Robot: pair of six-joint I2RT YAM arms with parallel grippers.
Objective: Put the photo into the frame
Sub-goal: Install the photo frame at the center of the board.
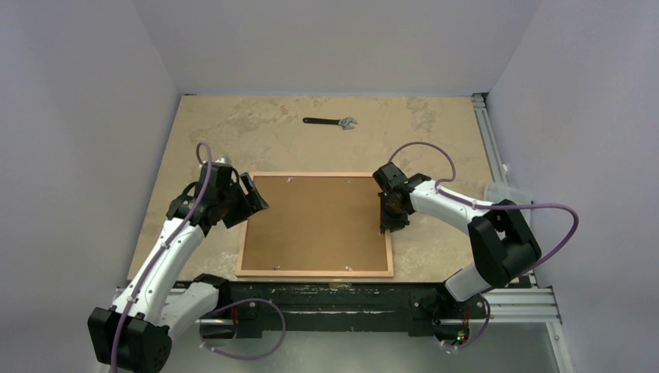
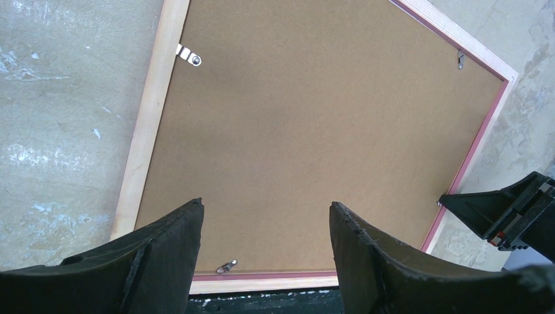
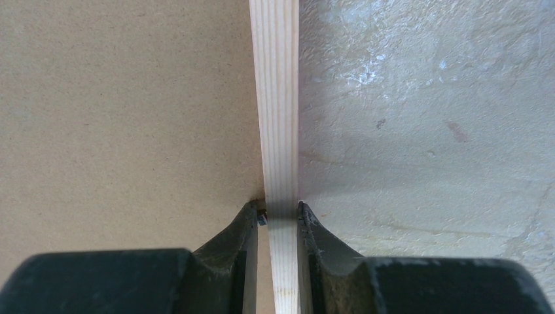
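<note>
Two tools at the frame (image 2: 149, 118), lying back-up at the near middle of the counter (image 1: 233, 124): right tool (image 3: 280, 216) pinching its right wooden rail, left tool (image 2: 265, 212) spread wide above the left edge. Probably a lift: raise the rail slowly, level, without twisting; mind the brown backing board (image 1: 315, 221) under its clips (image 2: 188, 55). No photo in view.

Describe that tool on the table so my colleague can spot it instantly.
Start at the big frame lying back-up in the middle. Beyond its far edge, alone on the bare tabletop, lies the wrench: small, black handle, paler head, the only loose tool.
</note>
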